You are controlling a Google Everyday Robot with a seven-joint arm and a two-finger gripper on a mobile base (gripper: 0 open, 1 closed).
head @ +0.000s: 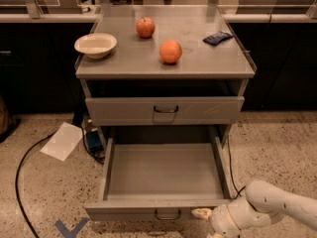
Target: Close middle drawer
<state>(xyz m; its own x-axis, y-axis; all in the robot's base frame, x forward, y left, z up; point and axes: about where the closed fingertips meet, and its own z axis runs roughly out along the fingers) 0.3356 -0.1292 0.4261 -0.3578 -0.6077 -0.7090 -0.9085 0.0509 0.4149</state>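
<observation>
The middle drawer [163, 172] is pulled far out of the grey metal cabinet and is empty inside. Its low flat front [124, 211] faces me near the bottom edge, with a small dark loop handle [167, 215]. My gripper [202, 213] is at the bottom right, at the right end of the drawer front, just right of the handle. I cannot tell whether it touches the front. The white arm [277, 207] reaches in from the right. The top drawer [164, 110] above is closed.
On the cabinet top [124, 58] are a white bowl [95, 44], an apple [145, 27], an orange [170, 51] and a dark packet [217, 37]. A sheet of paper [63, 141], a blue object [93, 141] and a black cable [22, 167] lie on the floor to the left.
</observation>
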